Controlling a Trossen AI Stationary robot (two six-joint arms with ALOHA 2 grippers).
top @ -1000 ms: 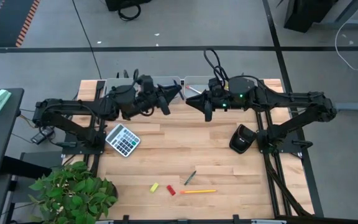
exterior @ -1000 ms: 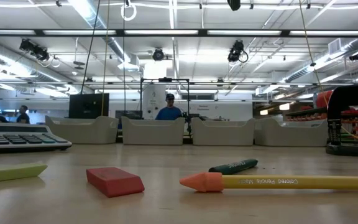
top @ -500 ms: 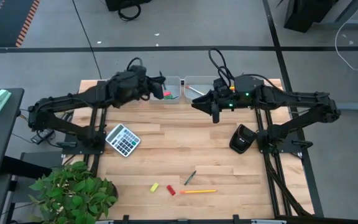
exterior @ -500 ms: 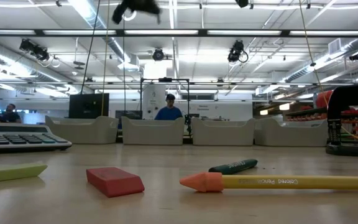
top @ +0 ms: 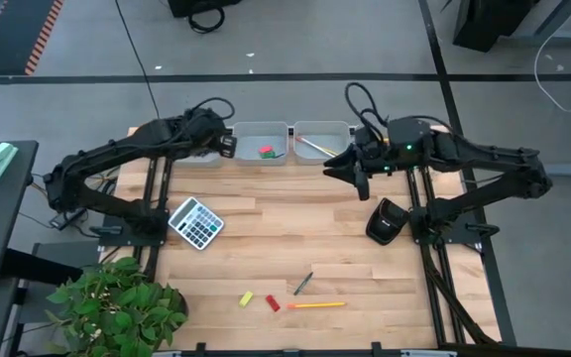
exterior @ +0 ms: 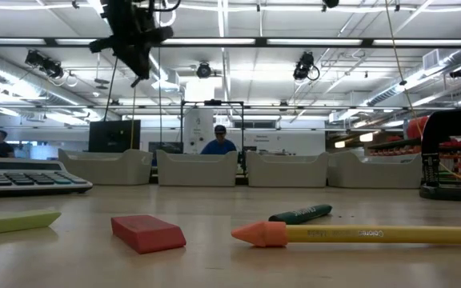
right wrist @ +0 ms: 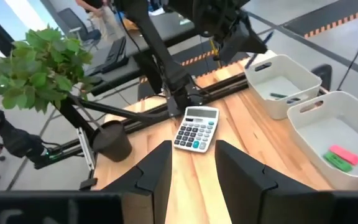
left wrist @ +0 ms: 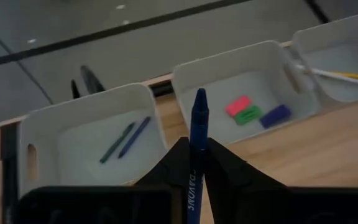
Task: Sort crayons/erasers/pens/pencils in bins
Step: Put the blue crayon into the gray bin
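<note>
The high view shows the sorting partly done. Along the far edge of the tabletop stand the bins; one holds erasers in pink, green and purple, the bin beside it toward the far left corner holds two thin dark sticks, and another holds pencils. Near the front edge a yellow eraser, a red eraser, a dark green crayon and a long yellow pencil lie close together, not yet sorted.

The left gripper hangs over the bins by the far left corner, its fingers closed on a blue crayon that stands up between them; it probably goes to the bin with the two dark sticks. The right gripper is near the far right side, just before the bins, with fingers apart and nothing between them.

The middle of the tabletop is bare wood, so there is good room for reaching to the front. A calculator lies by the left edge, a dark object by the right side and a plant at the front left corner; the arms should pass between these.
</note>
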